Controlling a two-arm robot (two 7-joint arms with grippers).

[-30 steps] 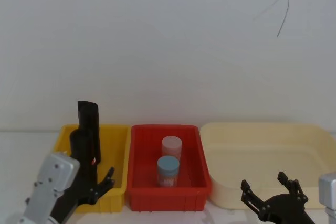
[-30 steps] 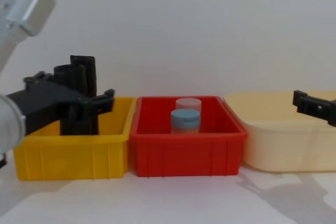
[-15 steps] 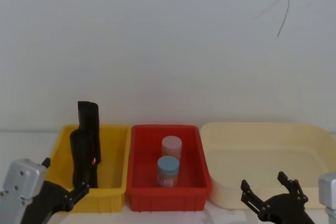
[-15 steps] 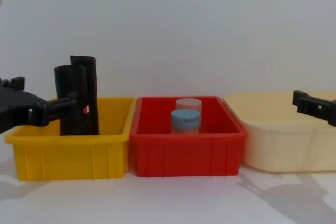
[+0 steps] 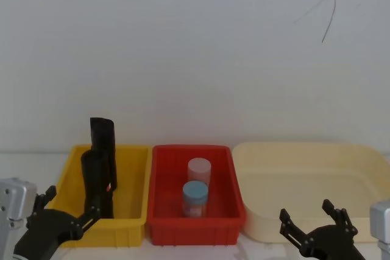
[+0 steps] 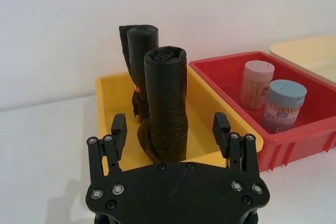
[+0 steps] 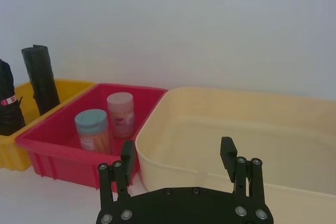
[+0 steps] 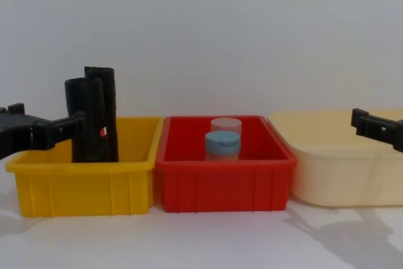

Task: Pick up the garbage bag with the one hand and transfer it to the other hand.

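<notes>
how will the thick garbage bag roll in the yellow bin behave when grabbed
The garbage bag is crinkly rolled plastic, so it probably gives slightly and feels light. Standing upright in the yellow bin, it may tip if nudged.

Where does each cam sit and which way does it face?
Head: high, facing forward-down at yellow bin, red bin, cream tub; left gripper, right gripper at bottom corners.
Chest: lower, facing level, bins side-on; a gripper at each edge.
Left wrist: behind the open left gripper, facing the garbage bag.
Right wrist: behind the open right gripper, facing the cream tub.
Shared: both wrist views catch the red bin's jars.
</notes>
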